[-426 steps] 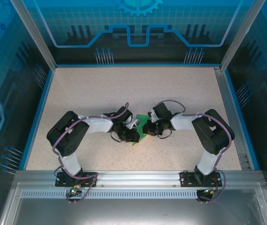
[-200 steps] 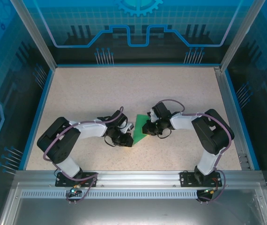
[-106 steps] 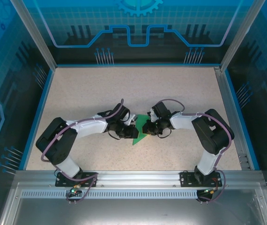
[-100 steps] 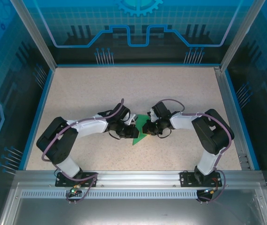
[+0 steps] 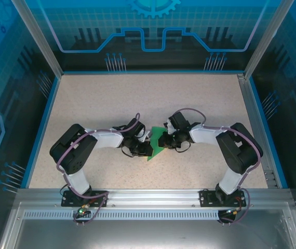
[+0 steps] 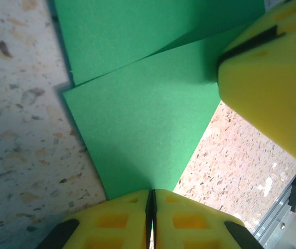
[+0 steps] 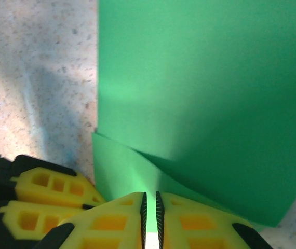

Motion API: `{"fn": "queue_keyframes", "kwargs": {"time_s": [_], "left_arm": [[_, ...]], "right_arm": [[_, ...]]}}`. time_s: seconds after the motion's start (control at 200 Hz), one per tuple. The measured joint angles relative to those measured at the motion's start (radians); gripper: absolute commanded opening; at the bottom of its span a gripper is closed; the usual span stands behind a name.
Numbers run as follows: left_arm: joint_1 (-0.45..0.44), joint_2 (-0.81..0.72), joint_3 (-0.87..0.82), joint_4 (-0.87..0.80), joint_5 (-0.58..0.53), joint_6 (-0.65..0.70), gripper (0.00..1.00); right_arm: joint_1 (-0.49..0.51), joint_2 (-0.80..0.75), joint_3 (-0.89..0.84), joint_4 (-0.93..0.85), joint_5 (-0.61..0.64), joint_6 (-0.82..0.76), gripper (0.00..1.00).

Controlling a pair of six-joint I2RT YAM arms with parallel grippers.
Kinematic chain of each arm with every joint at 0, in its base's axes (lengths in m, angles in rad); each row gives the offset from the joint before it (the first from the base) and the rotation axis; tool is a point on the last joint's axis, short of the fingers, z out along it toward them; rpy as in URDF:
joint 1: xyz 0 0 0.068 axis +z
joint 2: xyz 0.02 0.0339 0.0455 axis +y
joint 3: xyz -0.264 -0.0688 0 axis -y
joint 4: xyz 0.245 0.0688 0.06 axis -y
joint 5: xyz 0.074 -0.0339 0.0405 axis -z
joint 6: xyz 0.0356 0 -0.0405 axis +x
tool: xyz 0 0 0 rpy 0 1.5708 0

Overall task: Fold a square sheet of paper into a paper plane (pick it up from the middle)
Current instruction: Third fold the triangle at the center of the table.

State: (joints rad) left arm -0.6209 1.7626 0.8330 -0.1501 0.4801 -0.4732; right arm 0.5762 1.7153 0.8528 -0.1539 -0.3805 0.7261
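Observation:
The square sheet of paper [image 5: 156,137] is bright green and partly folded, lying mid-table between the two arms. In the left wrist view its layers [image 6: 143,124] overlap, and the lower flap narrows down to my left gripper [image 6: 152,199]. That gripper's jaws are shut, with the tips against the paper's edge and nothing visible between them. My right gripper [image 7: 150,205] is slightly open over a raised fold of the paper [image 7: 200,93], and green shows in the thin slit between its pads. From above, the left gripper [image 5: 149,149] and right gripper [image 5: 162,141] nearly touch.
A speckled beige tabletop [image 5: 137,98] is bounded by blue rails and see-through walls. The right gripper's yellow finger [image 6: 272,83] stands close at the upper right of the left wrist view. The left gripper's fingers [image 7: 49,199] sit by the paper's left edge.
The left arm swung out to the left off the paper, then came back so its gripper is at the paper's lower edge again. The right gripper has stayed in place.

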Motion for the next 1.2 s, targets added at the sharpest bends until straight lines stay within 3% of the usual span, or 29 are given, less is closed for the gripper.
{"fn": "queue_keyframes", "kwargs": {"time_s": [0.265,0.73,0.885,1.2], "left_arm": [[0.000,0.000,-0.001,0.001,0.000,0.000,0.13],[0.001,0.000,-0.001,0.000,-0.001,0.001,0.10],[0.001,0.000,-0.001,0.000,-0.001,0.001,0.10],[0.001,0.003,-0.005,0.023,-0.001,0.001,0.10]], "right_arm": [[0.077,-0.005,0.000,0.015,0.006,0.030,0.12],[0.072,0.035,-0.036,0.077,0.017,0.079,0.10],[0.041,0.035,-0.042,0.085,-0.010,0.076,0.11],[-0.137,0.054,-0.038,0.092,-0.061,0.019,0.11]]}}
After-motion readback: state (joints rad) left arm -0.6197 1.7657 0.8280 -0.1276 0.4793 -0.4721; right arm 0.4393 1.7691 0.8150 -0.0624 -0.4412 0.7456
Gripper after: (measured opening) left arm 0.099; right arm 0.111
